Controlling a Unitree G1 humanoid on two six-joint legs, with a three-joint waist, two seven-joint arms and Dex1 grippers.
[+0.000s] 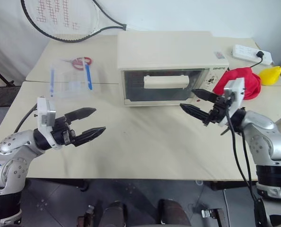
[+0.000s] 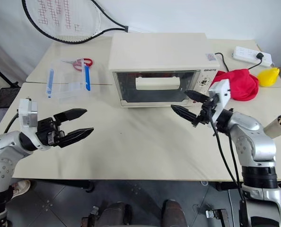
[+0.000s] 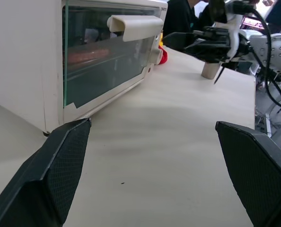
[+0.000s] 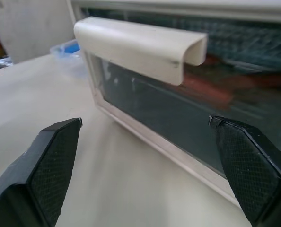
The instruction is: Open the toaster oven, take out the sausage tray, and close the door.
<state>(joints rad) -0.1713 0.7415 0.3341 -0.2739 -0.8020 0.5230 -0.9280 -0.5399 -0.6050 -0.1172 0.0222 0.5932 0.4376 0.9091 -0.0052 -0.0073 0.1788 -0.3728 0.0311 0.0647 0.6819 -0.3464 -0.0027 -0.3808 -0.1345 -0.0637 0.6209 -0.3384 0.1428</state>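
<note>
Care is needed: with the oven (image 1: 165, 66) door (image 1: 163, 86) shut ahead of the wide-open, empty right pincer (image 1: 196, 103), its handle (image 1: 166, 82) should be hooked squarely from above, the left pincer (image 1: 89, 124) equally wide.

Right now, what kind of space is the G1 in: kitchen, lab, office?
Probably a lab or test room staged as a kitchen, not a real one. The toaster oven stands on plain tables pushed together, with a tennis racket and a power strip beside it.
</note>
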